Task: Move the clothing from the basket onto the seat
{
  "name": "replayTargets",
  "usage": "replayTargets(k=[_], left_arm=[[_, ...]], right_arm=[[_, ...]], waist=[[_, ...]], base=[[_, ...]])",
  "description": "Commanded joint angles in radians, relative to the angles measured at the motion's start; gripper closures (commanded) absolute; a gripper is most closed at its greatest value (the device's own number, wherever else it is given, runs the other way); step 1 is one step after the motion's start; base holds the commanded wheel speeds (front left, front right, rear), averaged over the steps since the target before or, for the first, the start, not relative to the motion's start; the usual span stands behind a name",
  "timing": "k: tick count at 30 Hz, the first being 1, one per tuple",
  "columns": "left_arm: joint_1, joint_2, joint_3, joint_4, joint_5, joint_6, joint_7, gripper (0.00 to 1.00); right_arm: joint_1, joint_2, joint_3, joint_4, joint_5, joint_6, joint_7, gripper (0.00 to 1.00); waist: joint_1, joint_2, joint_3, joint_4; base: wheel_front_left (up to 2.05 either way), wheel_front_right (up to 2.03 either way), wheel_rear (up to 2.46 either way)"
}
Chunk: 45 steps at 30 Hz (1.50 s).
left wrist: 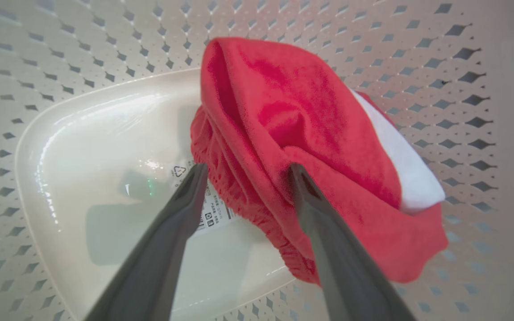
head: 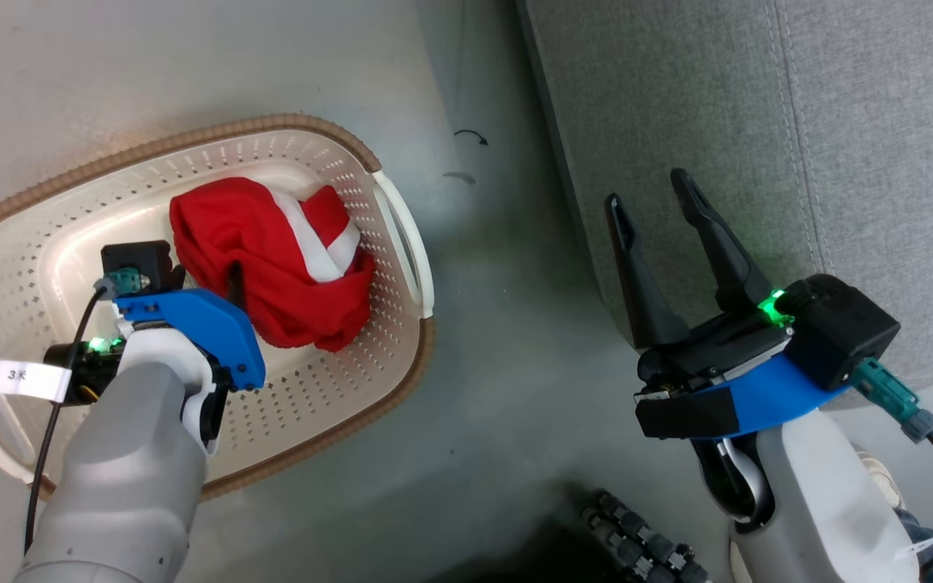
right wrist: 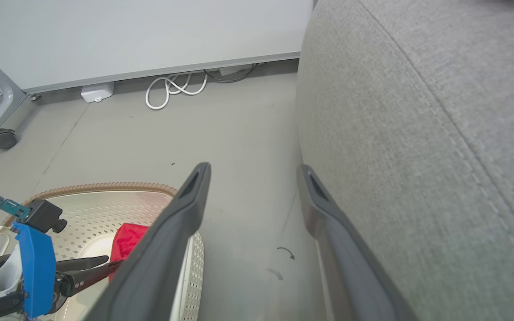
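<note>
My left pincer (left wrist: pixel 248 169), closest in, hangs spread wide inside the basket (head: pixel 45 267). Its jaws straddle the near edge of the red clothing (head: pixel 272 259) and grip nothing yet. The bundle sits wholly in the basket. Rightward, my right pincer (head: pixel 647 190) hovers released and empty beside the grey seat (head: pixel 758 121). I judge the moving is all still ahead.

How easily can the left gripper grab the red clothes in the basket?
Probably yes, easily: the left gripper is open inside the basket, one finger right by the red clothes, with nothing between.
</note>
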Motion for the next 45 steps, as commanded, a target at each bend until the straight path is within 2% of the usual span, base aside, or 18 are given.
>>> replayTargets(k=[1,13,14,15,16,17,18,19,34,45], left_arm=[[-0.028,0.004,0.006,0.012,-0.008,0.010,0.010,0.00],[-0.077,-0.031,0.020,0.054,-0.051,-0.002,0.031,0.00],[-0.078,-0.033,0.018,0.057,-0.052,-0.004,0.033,0.03],[-0.080,-0.034,0.016,0.060,-0.053,-0.005,0.038,0.22],[-0.082,-0.034,0.014,0.063,-0.052,-0.005,0.039,0.54],[-0.084,-0.035,0.012,0.065,-0.052,-0.007,0.039,0.65],[-0.086,-0.034,0.009,0.066,-0.050,-0.009,0.038,0.86],[-0.087,-0.033,0.006,0.067,-0.049,-0.012,0.035,1.00],[-0.092,-0.024,-0.013,0.085,-0.060,-0.033,0.028,1.00],[-0.047,-0.054,-0.022,0.091,-0.077,-0.047,0.009,1.00]], right_arm=[[-0.019,0.001,0.003,-0.010,0.006,0.000,-0.005,0.00],[-0.006,0.001,-0.005,-0.032,-0.006,0.000,-0.005,0.00],[-0.005,0.001,-0.004,-0.033,-0.005,0.000,-0.005,0.00],[-0.005,0.001,-0.004,-0.033,-0.005,0.000,-0.005,0.00],[-0.006,0.001,-0.003,-0.033,-0.005,0.000,-0.005,0.00],[-0.007,0.001,-0.003,-0.033,-0.005,0.000,-0.005,0.00],[-0.007,0.001,-0.003,-0.033,-0.006,0.000,-0.005,0.00],[-0.007,0.001,-0.003,-0.033,-0.006,0.000,-0.005,0.00],[-0.031,0.001,0.010,-0.023,0.003,0.000,-0.005,0.00],[-0.032,0.001,-0.003,0.014,-0.035,0.000,-0.005,0.00]], waist=[[-0.0001,0.0000,0.019,-0.008],[-0.0001,0.0000,0.049,0.003],[-0.0001,0.0000,0.049,0.004],[-0.0001,0.0000,0.050,0.005],[-0.0001,0.0000,0.050,0.005],[-0.0001,0.0000,0.050,0.005],[-0.0001,0.0000,0.050,0.006],[-0.0001,0.0000,0.050,0.006],[-0.0001,0.0000,0.035,0.000],[-0.0001,0.0000,-0.087,0.051]], base=[[0.00,0.00,0.00],[0.00,0.00,0.00],[0.00,0.00,0.00],[0.00,0.00,0.00],[0.00,0.00,0.00],[0.00,0.00,0.00],[0.00,0.00,0.00],[0.00,0.00,0.00],[0.00,0.00,0.00],[0.00,0.00,0.00]])
